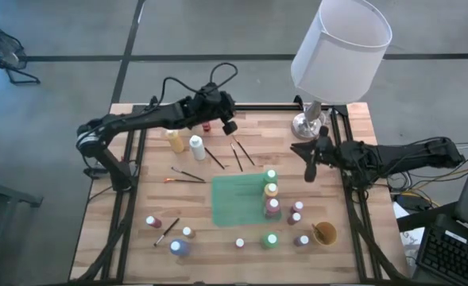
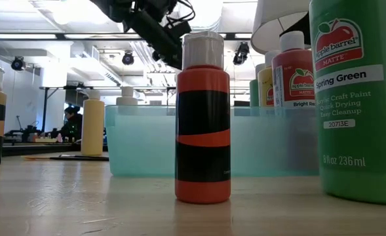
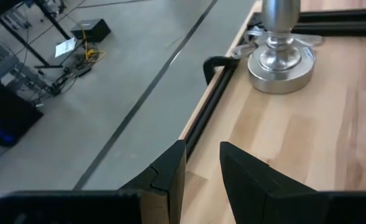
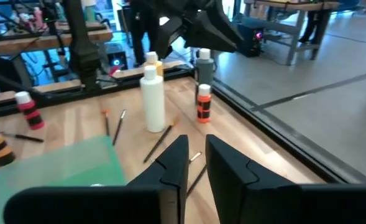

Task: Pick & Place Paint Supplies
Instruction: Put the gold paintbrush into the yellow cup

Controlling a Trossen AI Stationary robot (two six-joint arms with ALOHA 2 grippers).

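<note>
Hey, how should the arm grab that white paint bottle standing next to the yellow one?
Take the white bottle from above, around its round body under the cap. It stands upright; the yellow bottle stands close on one side and a brush lies near the other, so probably close on it front and back.

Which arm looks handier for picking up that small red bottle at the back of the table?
The left, I'd guess. The left gripper hangs right beside the small red bottle, holding nothing, jaws slightly apart. The right gripper waits farther off, below the lamp base.
</note>
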